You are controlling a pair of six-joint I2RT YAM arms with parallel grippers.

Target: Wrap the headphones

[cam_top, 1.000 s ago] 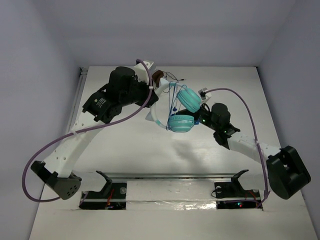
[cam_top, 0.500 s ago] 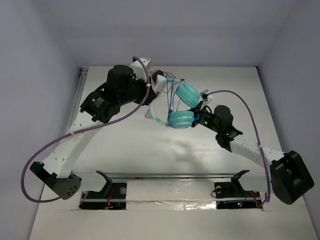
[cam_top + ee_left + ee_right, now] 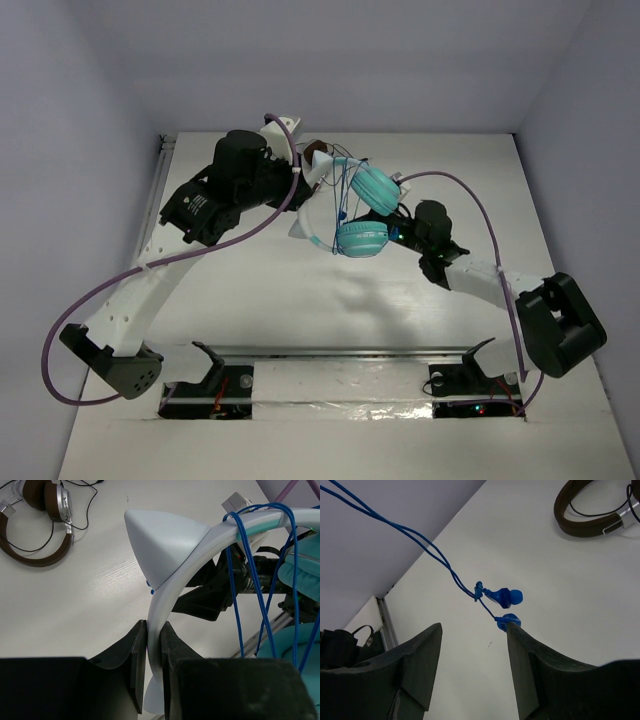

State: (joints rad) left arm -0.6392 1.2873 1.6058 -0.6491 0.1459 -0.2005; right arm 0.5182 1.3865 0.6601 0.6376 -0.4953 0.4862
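Note:
My left gripper (image 3: 305, 190) is shut on the white headband (image 3: 200, 545) of the headphones and holds them off the table; its fingers (image 3: 137, 655) pinch the band just below a white cat-ear point. The two teal ear cups (image 3: 375, 187) (image 3: 361, 238) hang to the right. The thin blue cable (image 3: 240, 580) is looped over the band several times. My right gripper (image 3: 400, 226) sits close beside the lower cup. In the right wrist view it (image 3: 474, 630) is open, and the cable's blue end plugs (image 3: 502, 597) hang just above its jaws, one touching the right fingertip.
Brown-and-silver headphones (image 3: 35, 530) with a dark cable lie on the white table at the back, also in the right wrist view (image 3: 590, 510). The table's left edge rail (image 3: 160, 190) and the grey walls bound the space.
My right arm has moved slightly, keeping its gripper close beside the lower teal cup. My left gripper raised and tilted the headphones slightly, then held still.

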